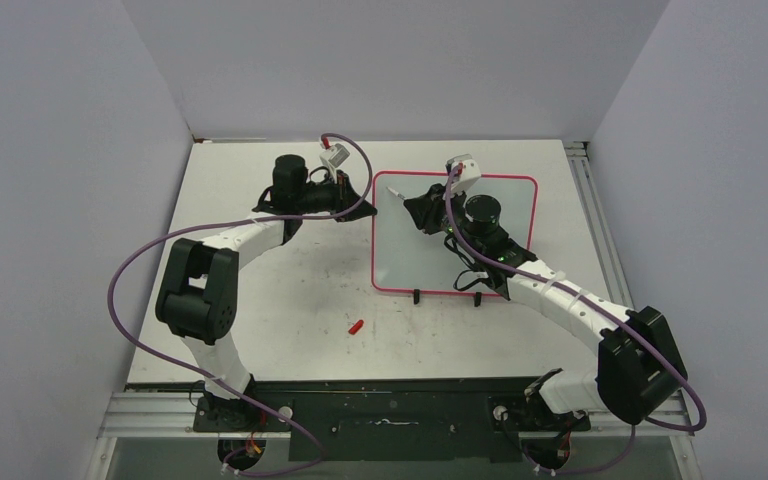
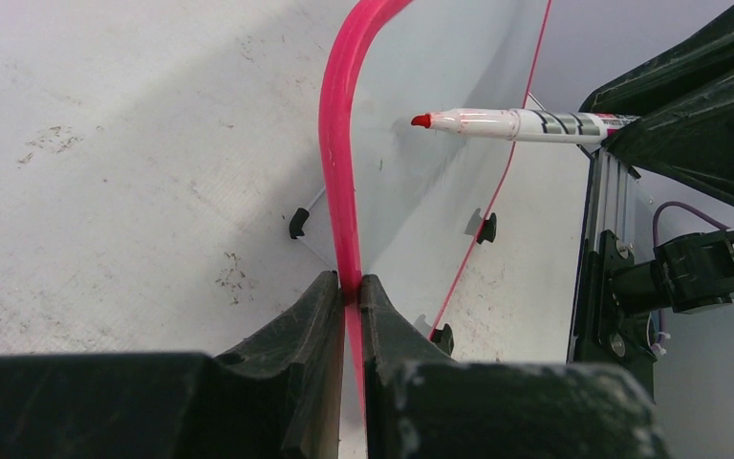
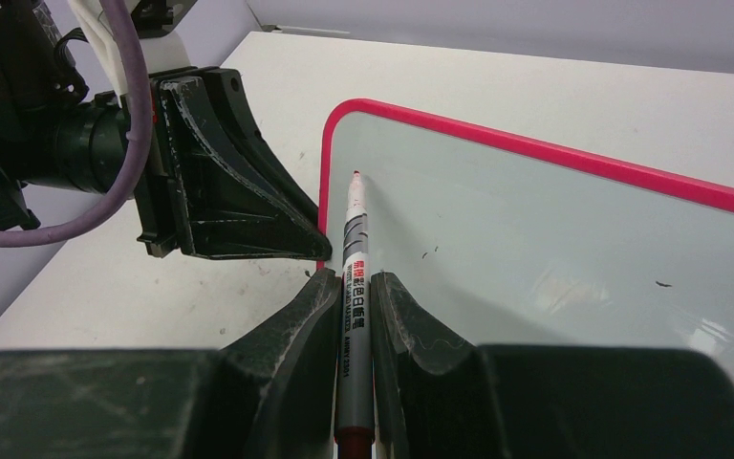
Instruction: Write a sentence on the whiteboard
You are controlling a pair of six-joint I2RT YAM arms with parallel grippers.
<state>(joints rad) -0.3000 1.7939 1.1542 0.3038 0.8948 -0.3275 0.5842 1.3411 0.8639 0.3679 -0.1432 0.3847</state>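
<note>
We saw our left gripper (image 2: 349,287) pinched tight on the pink rim of the whiteboard (image 2: 411,201), with the rim running up from between its fingers. Our right gripper (image 3: 352,283) was clamped on a red marker (image 3: 355,251). The marker's bare tip pointed ahead of those fingers over the board's corner, near the left fingers. We could not tell whether it touched. A small red cap-like piece (image 1: 356,326) lay well apart from both.

I see the tilted pink-rimmed whiteboard (image 1: 410,255) standing right of centre on the scuffed white bench (image 1: 290,290), my left hand (image 1: 362,196) clamped on its left edge, my right hand (image 1: 412,205) over its far-left part gripping the red-tipped white marker (image 3: 354,258), and a small red cap (image 1: 356,326) on the bench before it, leftward.
</note>
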